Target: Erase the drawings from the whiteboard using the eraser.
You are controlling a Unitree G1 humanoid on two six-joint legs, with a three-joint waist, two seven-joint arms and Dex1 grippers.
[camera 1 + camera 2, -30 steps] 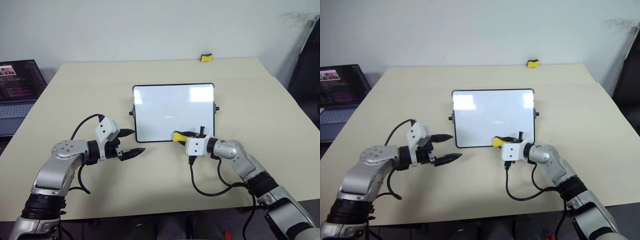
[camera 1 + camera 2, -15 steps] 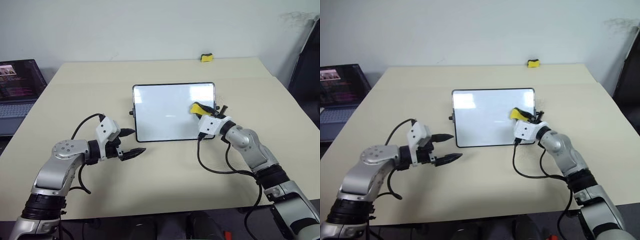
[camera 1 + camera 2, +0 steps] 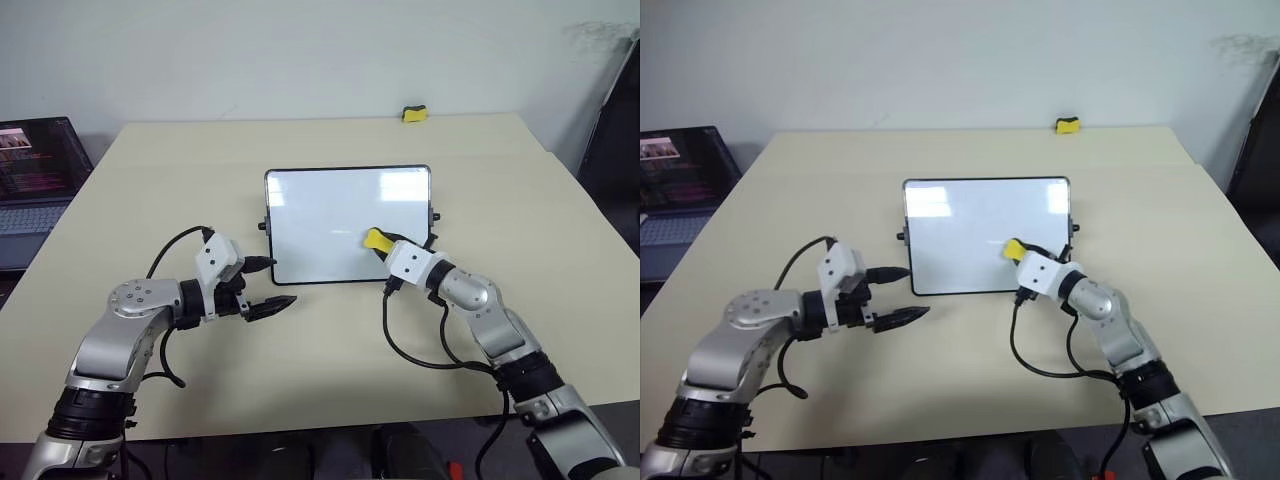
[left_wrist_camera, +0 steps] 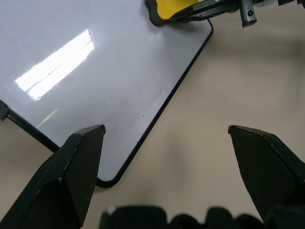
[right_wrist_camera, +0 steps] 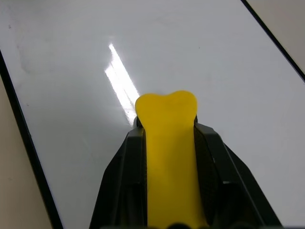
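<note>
The whiteboard point(image 3: 330, 215) stands upright mid-table, a thin black frame around a glossy white face. The drawings are out of view; the face looks plain white. My right gripper point(image 3: 384, 246) is shut on the yellow eraser point(image 3: 377, 240) and holds it over the board's lower right part. From the right wrist, the eraser point(image 5: 169, 157) sticks out between the black fingers point(image 5: 125, 162) in front of the white surface. My left gripper point(image 3: 272, 282) stands open and empty just off the board's lower left corner, one fingertip by the frame.
A second small yellow-and-black block point(image 3: 413, 114) sits at the table's far edge. An open laptop point(image 3: 35, 190) stands off the left side. A dark object point(image 3: 612, 140) leans at the far right. Cables loop from both wrists onto the table.
My right gripper carried the eraser from the board's bottom edge up to its right side, then back left and down onto the lower right area. The left gripper has barely shifted.
</note>
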